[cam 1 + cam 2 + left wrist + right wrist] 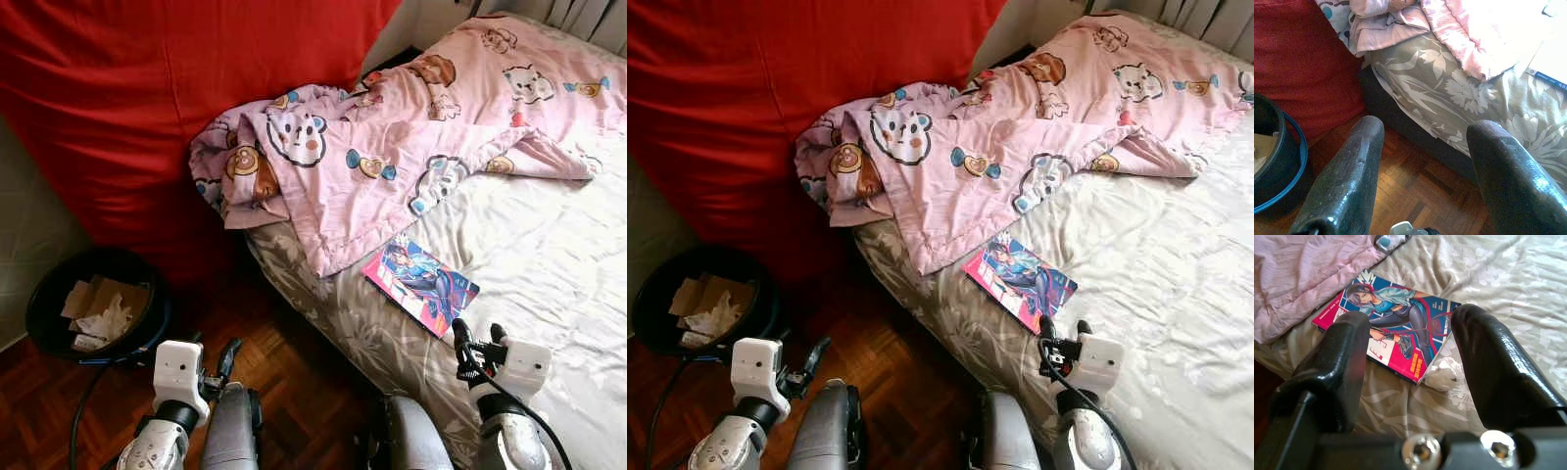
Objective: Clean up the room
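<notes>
Right tool (1408, 357), fingers wide apart, hovers over a glossy pink-edged comic book (1388, 330).

Both silver arms are bent forward and low in the head view. The left gripper (1422, 161) has its two black fingers spread apart. The right gripper (1408, 357) also has its fingers apart, nothing between them.
</notes>
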Controlling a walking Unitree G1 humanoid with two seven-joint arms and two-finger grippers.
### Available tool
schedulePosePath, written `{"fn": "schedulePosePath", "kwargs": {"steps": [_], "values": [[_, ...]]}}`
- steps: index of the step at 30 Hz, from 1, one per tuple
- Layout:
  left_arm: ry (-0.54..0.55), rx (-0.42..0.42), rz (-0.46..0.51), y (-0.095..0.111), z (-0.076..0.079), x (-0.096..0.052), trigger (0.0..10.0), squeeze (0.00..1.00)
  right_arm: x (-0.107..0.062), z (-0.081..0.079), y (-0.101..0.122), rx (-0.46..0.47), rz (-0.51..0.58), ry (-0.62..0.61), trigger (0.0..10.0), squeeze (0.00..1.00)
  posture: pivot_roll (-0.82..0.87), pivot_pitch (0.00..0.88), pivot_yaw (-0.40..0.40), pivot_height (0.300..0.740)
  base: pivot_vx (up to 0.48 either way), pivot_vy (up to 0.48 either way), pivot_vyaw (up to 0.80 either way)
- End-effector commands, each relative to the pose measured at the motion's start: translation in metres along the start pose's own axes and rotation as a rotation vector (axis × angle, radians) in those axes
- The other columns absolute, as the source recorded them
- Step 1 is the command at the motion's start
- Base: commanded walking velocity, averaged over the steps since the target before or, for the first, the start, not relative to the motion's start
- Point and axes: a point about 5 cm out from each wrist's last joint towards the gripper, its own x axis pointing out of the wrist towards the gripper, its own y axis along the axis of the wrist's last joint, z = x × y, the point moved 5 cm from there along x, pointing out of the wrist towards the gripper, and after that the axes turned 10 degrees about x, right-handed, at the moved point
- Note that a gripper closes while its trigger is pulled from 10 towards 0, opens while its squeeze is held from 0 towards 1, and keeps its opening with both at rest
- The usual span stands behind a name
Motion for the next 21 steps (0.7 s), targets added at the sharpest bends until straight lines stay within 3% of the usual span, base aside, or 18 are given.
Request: {"fn": "schedulePosePath", "kwargs": {"steps": [1, 6, 21], "values": [[-0.005, -0.002, -0.016, -0.0035, -0.0005, -0.0029, 10.0, 0.00, -0.0042, 0.0062, -0.0101, 0.000, -0.039, -0.028, 10.0, 0.00, 0.08, 0.267, -0.012, 0.608, 0.000, 0.000, 0.00], [-0.007, 0.000, -0.020, -0.0047, 0.0001, -0.0032, 10.0, 0.00, -0.0064, 0.0071, -0.0054, 0.013, 0.004, -0.033, 10.0, 0.00, 0.08, 0.268, -0.010, 0.593, 0.000, 0.000, 0.00], [-0.008, 0.004, -0.025, -0.0052, 0.0005, -0.0044, 10.0, 0.00, -0.0065, 0.0051, -0.0060, 0.014, 0.002, -0.023, 10.0, 0.00, 0.08, 0.269, -0.007, 0.593, 0.000, 0.000, 0.00]]}}
